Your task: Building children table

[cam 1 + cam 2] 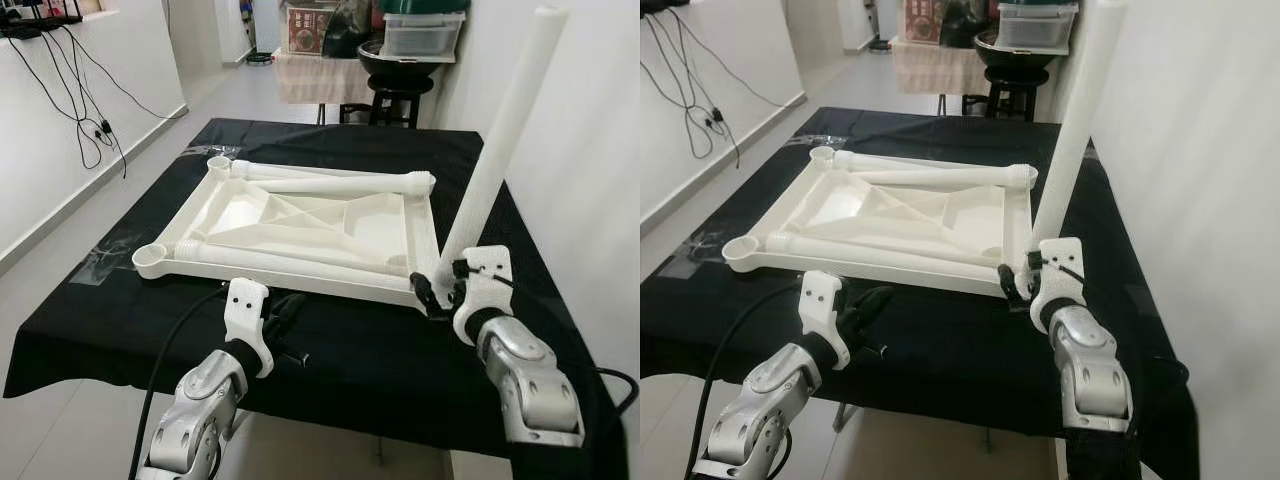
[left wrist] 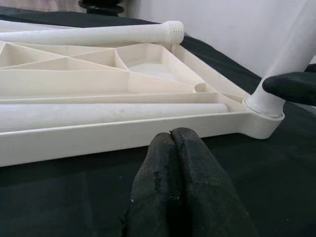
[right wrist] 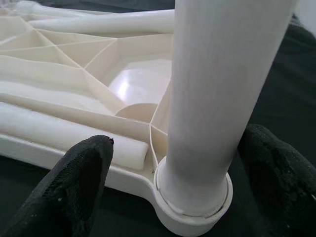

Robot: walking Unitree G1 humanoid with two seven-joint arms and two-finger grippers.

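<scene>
One leg (image 1: 500, 140) already stands in the near right corner socket (image 3: 192, 207) of the upturned white tabletop (image 1: 420, 235), which lies upside down on the black-covered table (image 1: 360, 350); its long axis runs up and away from the socket, leaning a little rather than plumb. The right gripper (image 1: 437, 292) is at the foot of that leg, its two black fingers (image 3: 74, 182) spread wide on either side of the shaft, apart from it, so the leg lies straight between them and a plain closing would catch it just above the socket. Three more legs lie flat inside the tabletop: the near loose leg (image 1: 290, 262) runs along the front edge, and the two far loose legs run along the back edge, one with its threaded end toward the right. The left gripper (image 1: 285, 318) rests low over the cloth just in front of the tabletop's front edge, fingers pressed together and empty. My judgement is that the standing leg is the right arm's business, since it already straddles it, whereas the near loose leg lies closest to the left gripper, crosswise to its fingers.
</scene>
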